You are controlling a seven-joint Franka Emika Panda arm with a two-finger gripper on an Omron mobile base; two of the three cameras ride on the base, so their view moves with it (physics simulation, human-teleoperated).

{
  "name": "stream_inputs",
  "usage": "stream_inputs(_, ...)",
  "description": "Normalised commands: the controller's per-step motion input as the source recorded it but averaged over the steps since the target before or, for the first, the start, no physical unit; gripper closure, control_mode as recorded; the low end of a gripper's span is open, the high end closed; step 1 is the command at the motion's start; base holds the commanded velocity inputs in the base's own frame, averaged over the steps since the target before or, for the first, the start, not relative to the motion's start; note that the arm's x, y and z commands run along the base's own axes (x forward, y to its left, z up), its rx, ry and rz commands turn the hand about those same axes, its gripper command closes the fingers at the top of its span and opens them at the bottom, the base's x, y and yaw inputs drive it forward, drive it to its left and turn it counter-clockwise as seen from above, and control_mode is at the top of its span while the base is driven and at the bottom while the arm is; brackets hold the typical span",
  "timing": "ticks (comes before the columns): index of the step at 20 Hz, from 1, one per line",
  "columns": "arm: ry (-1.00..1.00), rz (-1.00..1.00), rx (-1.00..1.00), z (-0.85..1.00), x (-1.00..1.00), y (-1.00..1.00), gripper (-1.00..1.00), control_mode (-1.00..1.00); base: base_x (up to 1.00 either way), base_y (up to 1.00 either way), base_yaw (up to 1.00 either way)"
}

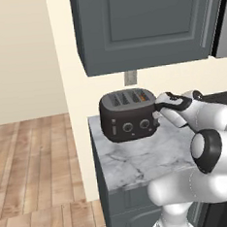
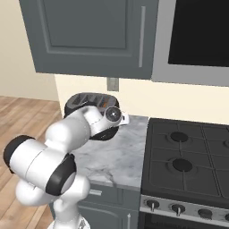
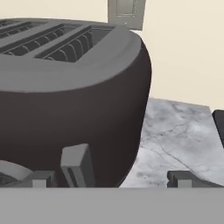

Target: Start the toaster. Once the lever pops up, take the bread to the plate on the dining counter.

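Toaster [image 1: 129, 115] is seen standing on a narrow marble counter [image 1: 138, 157], close to the cream wall and below a dark grey wall cabinet [image 1: 146, 25]; a small outlet plate [image 1: 130, 78] is set in the wall just behind it. Its two knobs and slim slit are turned toward the left base view, and a sliver of orange-brown, taken to be the bread [image 1: 143, 98], is glimpsed in the slot nearest the arm. The gripper [image 1: 160, 110] is brought up against the toaster's right end, level with the upper half of the body. In the hand view the dark rounded end wall of the toaster is seen very near, with a grey lever [image 3: 78, 165] standing out from it low down, between the two fingertips [image 3: 179, 178]; the jaws are spread wide, one tip at each side of the lever, and whether either touches it cannot be told. A black stovetop [image 2: 192, 156] is set just beside the counter, on the side away from the toaster.
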Motion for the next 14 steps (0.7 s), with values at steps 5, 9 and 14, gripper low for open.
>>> stream_inputs(5,-0.02,-0.07,0.0,0.25,0.0,0.0,-1.0,-1.0,0.0,0.0,0.0)
stream_inputs(9,-0.1,-0.06,0.0,0.15,-0.01,0.02,-1.0,-1.0,0.0,0.0,0.0)
stream_inputs(14,-0.1,-0.06,0.0,0.24,-0.02,0.06,-1.0,-1.0,0.0,0.0,0.0)
